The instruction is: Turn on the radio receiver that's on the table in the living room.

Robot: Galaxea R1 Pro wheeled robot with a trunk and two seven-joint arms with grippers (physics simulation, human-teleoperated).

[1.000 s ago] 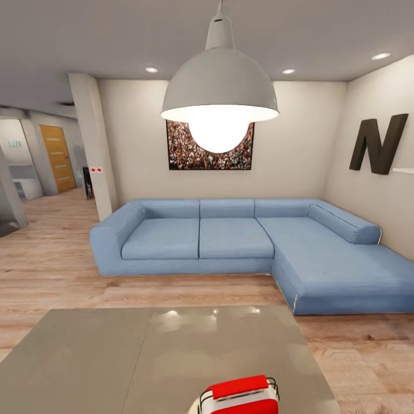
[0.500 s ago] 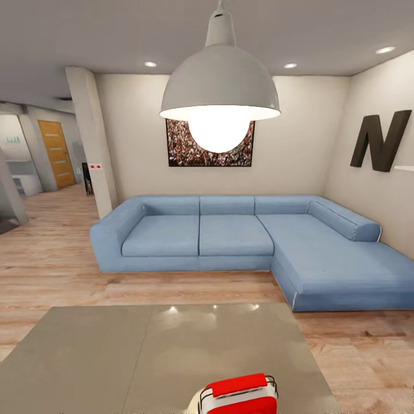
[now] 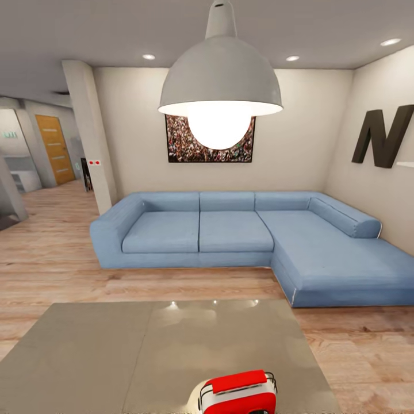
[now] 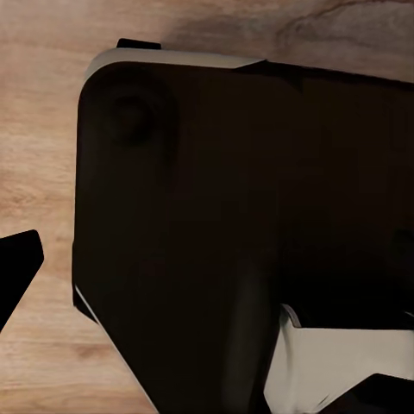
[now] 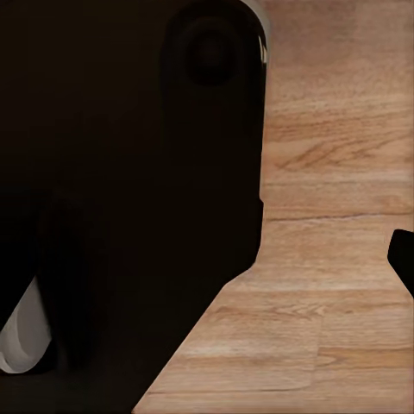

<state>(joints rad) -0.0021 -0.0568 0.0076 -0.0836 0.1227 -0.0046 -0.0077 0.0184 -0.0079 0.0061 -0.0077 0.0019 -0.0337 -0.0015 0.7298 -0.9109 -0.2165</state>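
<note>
Radio receiver [image 3: 238, 394] sits at the near edge of the grey table [image 3: 103, 356], its red top handle and white band showing at the bottom of the head view, just right of centre; no gripper appears beside it there, so its position relative to either gripper cannot be told. The table's glossy top, split by one seam running away from the camera, reflects ceiling lights.

Across the living room, from left to right: an orange wooden door [image 3: 55, 148] stands down a hallway, a square white pillar [image 3: 89, 135] carries a small red-and-white panel, and a blue L-shaped sofa [image 3: 241, 238] spans the far wall on the light wood plank floor [image 3: 46, 259], its chaise reaching toward the right. A crowd picture [image 3: 210, 146] hangs on the beige wall behind a large white pendant lamp [image 3: 220, 86] with a glowing globe. A dark letter N [image 3: 384, 137] is mounted on the right wall.

The left wrist view looks down on plank flooring past a dark, rounded robot body part [image 4: 241, 233], with a black tip at one edge of the frame. The right wrist view gives much the same: a dark robot body part [image 5: 121, 190] over wood floor. Whether either gripper is spread or closed cannot be told.
</note>
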